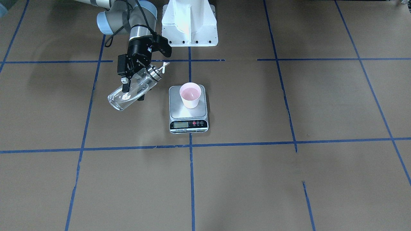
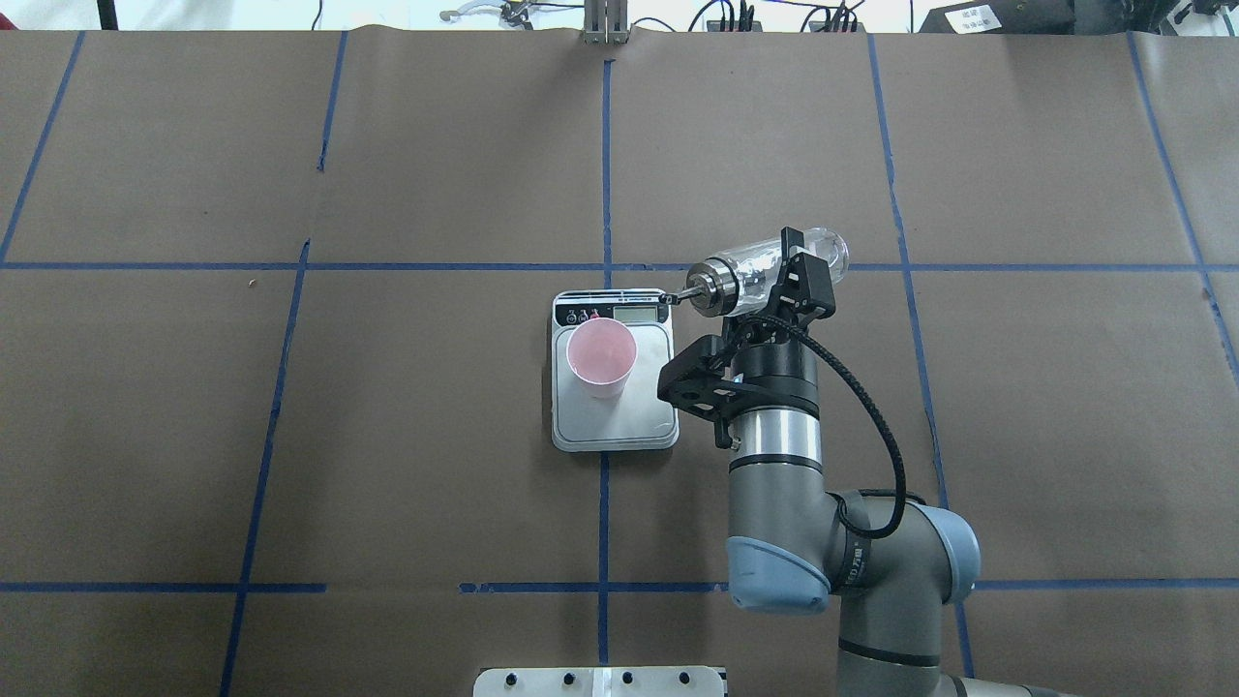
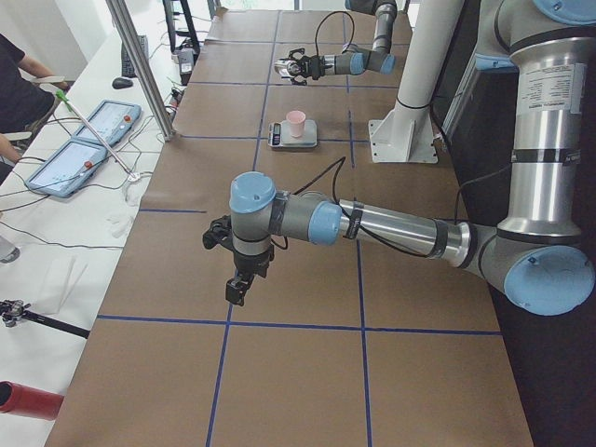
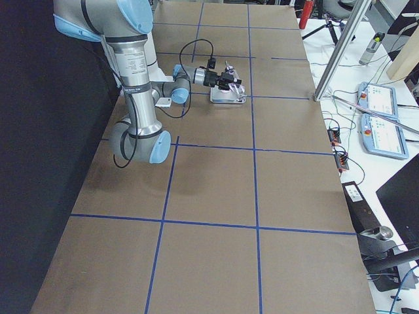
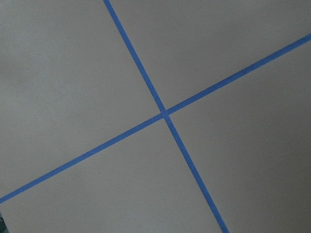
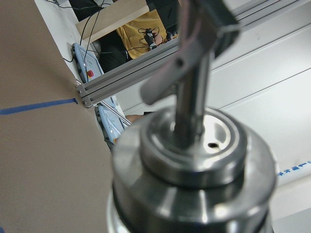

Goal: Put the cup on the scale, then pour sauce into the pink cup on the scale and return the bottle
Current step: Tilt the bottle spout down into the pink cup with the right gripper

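The pink cup (image 1: 190, 95) stands upright on the steel plate of the scale (image 1: 178, 111), near the table's middle. My right gripper (image 1: 132, 84) is shut on the clear glass bottle (image 1: 123, 98) and holds it tilted almost flat in the air beside the scale. The bottle's metal spout (image 1: 164, 66) points toward the scale, short of the cup. In the overhead view the spout tip (image 2: 670, 299) sits by the corner of the scale (image 2: 629, 421), beside the cup (image 2: 601, 358). The right wrist view shows the collar and spout (image 6: 194, 160) up close. My left gripper (image 3: 237, 287) hangs over bare table; I cannot tell whether it is open.
The white robot base (image 1: 189, 22) stands behind the scale. Blue tape lines (image 5: 164, 114) grid the brown table. Tablets and cables (image 3: 84, 140) lie on the operators' side table. A metal post (image 3: 140, 65) rises at the table's far edge.
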